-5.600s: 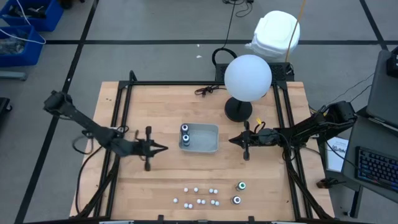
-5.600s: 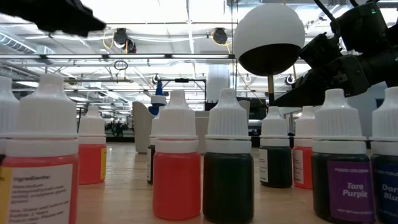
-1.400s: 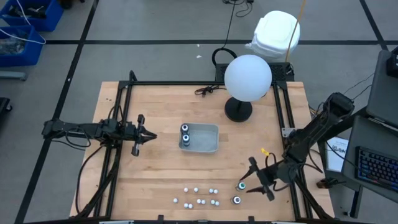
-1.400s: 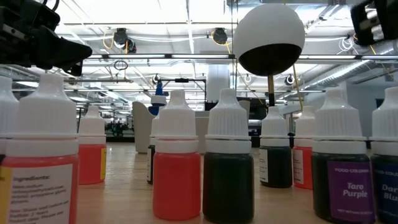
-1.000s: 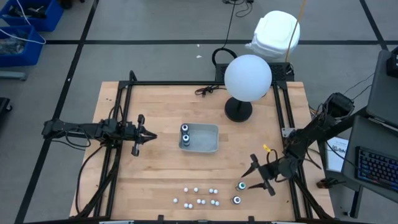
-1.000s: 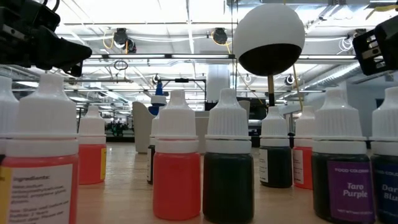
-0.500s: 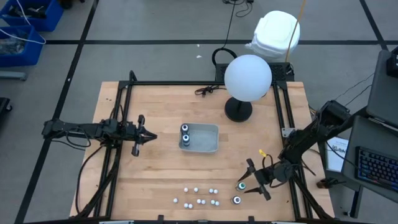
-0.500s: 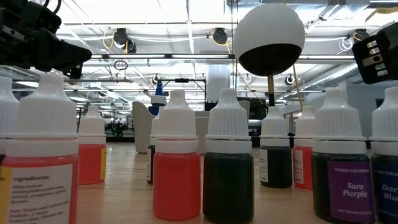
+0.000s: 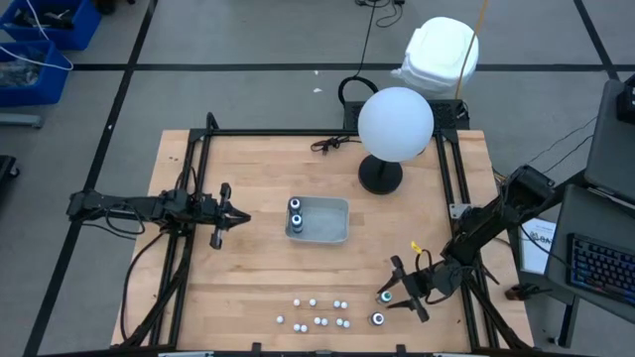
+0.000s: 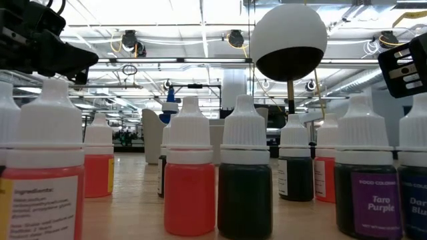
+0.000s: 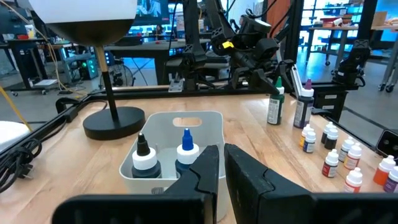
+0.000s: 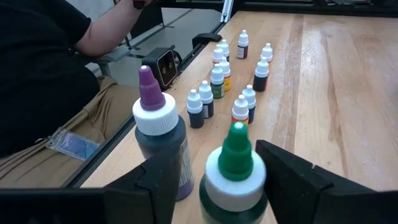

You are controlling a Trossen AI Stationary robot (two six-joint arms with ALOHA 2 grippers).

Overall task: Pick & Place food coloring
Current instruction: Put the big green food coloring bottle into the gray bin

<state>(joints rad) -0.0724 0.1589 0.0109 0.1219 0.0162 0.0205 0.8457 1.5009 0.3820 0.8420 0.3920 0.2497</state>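
- Food coloring: a green-tipped jar (image 12: 235,177) stands between the right gripper's (image 9: 394,289) spread fingers, untouched, near the worktop's (image 9: 258,253) front edge.
- Purple-tipped jar (image 12: 159,143) just beside; small bottles (image 9: 317,312) nearby.
- Left gripper (image 9: 241,216), nearly closed and empty, hovers beside the tray (image 9: 325,222) holding two jars.

The right gripper (image 9: 394,292) is low at the near right with fingers spread, while the left gripper (image 9: 241,215), fingers together, waits at mid-left.

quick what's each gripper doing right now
Left gripper: shut, empty, left of the tray.
Right gripper: open around the green-capped bottle, not gripping yet.
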